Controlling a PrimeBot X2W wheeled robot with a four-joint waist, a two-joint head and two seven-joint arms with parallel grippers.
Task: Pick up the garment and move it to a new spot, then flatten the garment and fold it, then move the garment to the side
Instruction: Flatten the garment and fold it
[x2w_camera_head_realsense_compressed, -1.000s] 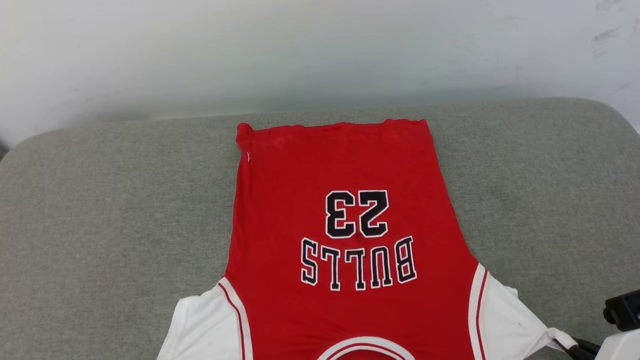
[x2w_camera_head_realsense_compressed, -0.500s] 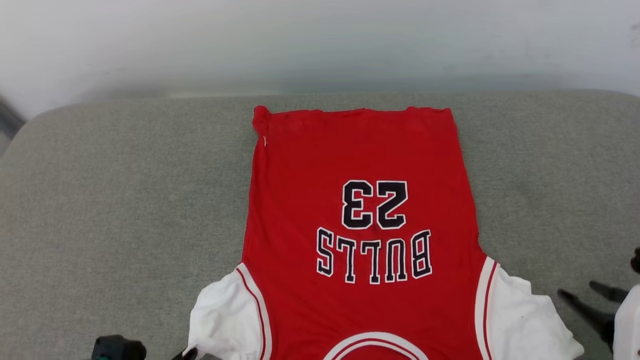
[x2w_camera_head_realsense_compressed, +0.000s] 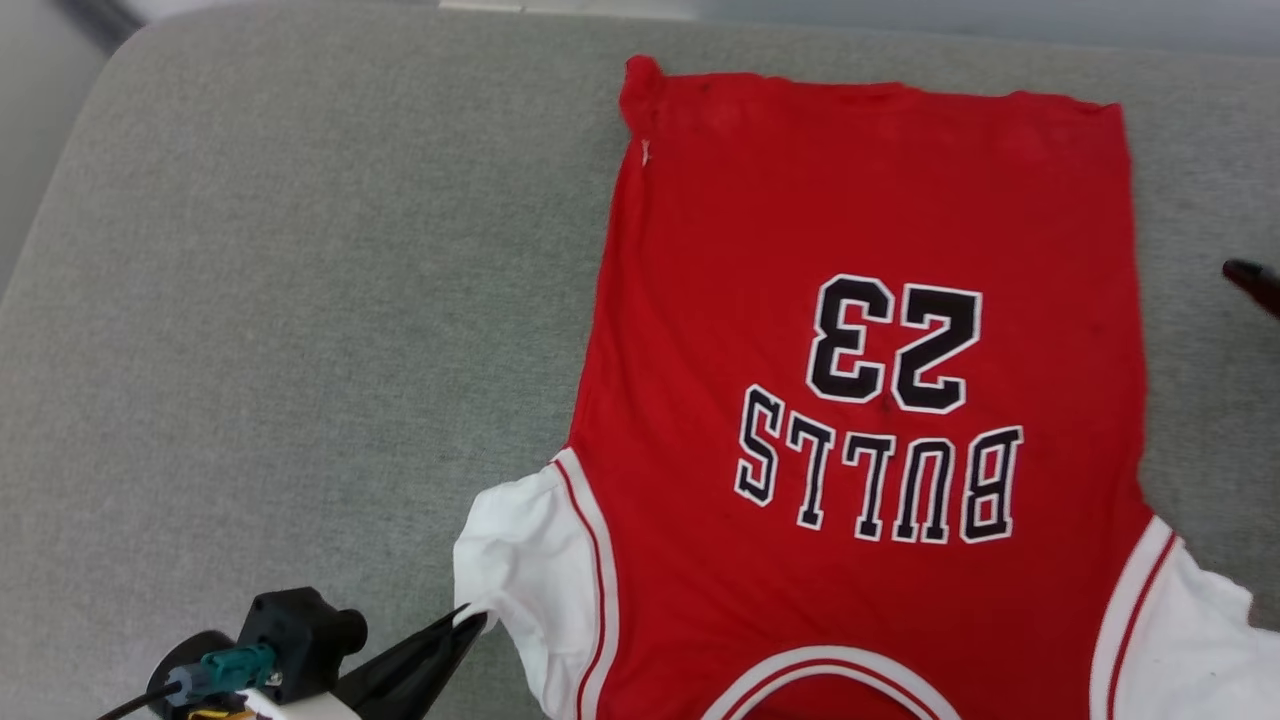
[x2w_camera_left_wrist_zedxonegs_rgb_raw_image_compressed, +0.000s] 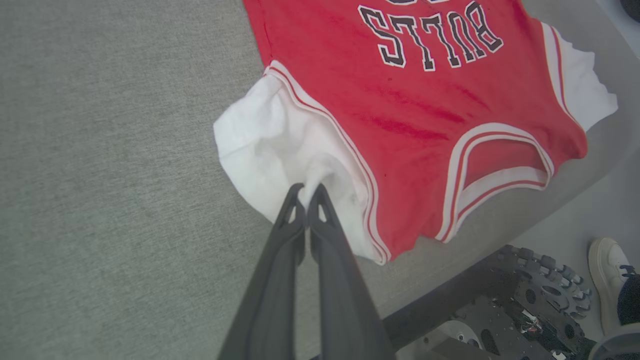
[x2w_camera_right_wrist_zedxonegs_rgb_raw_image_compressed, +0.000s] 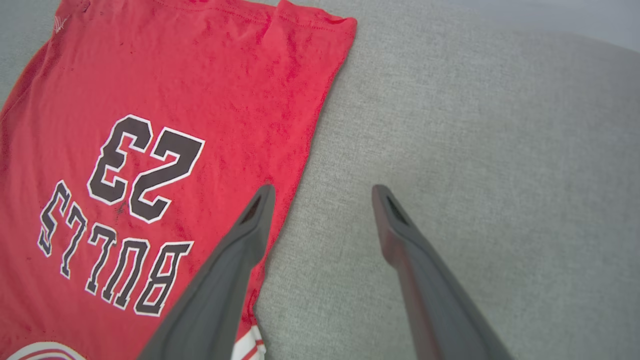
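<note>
The garment (x2w_camera_head_realsense_compressed: 860, 230), a red jersey with white sleeves and black lettering, lies flat on the grey cushioned surface (x2w_camera_head_realsense_compressed: 300, 300), hem far, collar near. My left gripper (x2w_camera_head_realsense_compressed: 468, 622) is at the lower left of the head view, shut on the edge of the white left sleeve (x2w_camera_head_realsense_compressed: 520, 560). The left wrist view shows the left gripper (x2w_camera_left_wrist_zedxonegs_rgb_raw_image_compressed: 306, 192) pinching a fold of that sleeve (x2w_camera_left_wrist_zedxonegs_rgb_raw_image_compressed: 260, 145). My right gripper (x2w_camera_right_wrist_zedxonegs_rgb_raw_image_compressed: 322, 192) stands open over the grey surface just beside the garment's (x2w_camera_right_wrist_zedxonegs_rgb_raw_image_compressed: 175, 100) right edge, holding nothing. One of its fingertips (x2w_camera_head_realsense_compressed: 1252, 280) shows at the head view's right edge.
The grey surface (x2w_camera_right_wrist_zedxonegs_rgb_raw_image_compressed: 475, 150) extends wide to the left and right of the garment; its rounded far-left corner (x2w_camera_head_realsense_compressed: 110, 60) meets a pale wall. Below the near edge, the left wrist view shows my wheeled base (x2w_camera_left_wrist_zedxonegs_rgb_raw_image_compressed: 525, 305) and a person's white shoe (x2w_camera_left_wrist_zedxonegs_rgb_raw_image_compressed: 607, 260).
The head camera has swung down and left. My right gripper let go of the right sleeve, opened and moved farther along the garment's side. My left gripper came into view, shut on the left sleeve.
</note>
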